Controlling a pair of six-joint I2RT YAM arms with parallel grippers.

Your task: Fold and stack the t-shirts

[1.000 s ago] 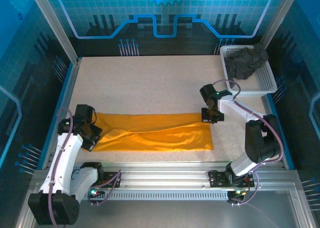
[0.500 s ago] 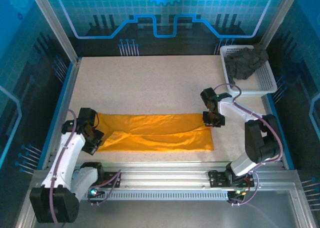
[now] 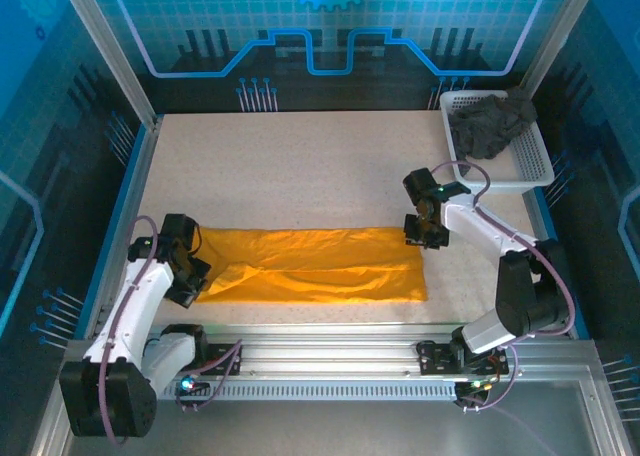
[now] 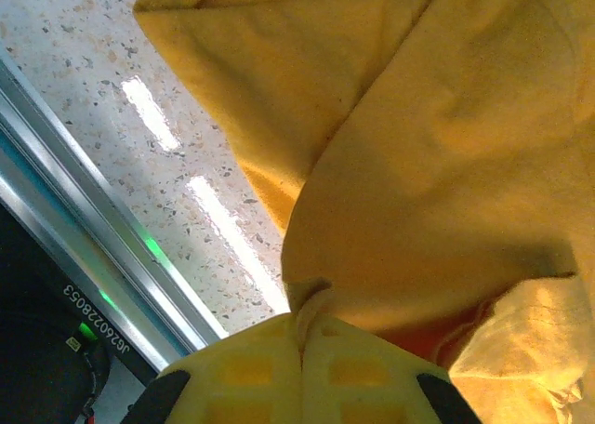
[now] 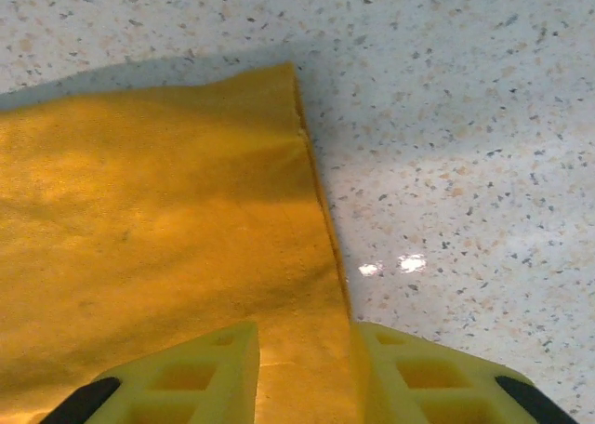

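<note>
The orange-yellow t-shirt (image 3: 315, 266) lies as a folded band, long axis left to right, near-left of the white mesh basket (image 3: 533, 173). That basket holds the crumpled charcoal t-shirt (image 3: 490, 124). The left gripper (image 4: 299, 368) pinches the band's end farthest from the basket, bunching the cloth. The right gripper (image 5: 302, 368) stands apart, astride the nearest end.

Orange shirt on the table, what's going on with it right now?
Two robot arms are folding it. The orange shirt lies as a long folded strip near the front edge of the table. The left fingers are shut on bunched cloth at its left end, while the right fingers sit open, straddling its right edge. A grey shirt lies crumpled in the basket at the far right corner.
</note>
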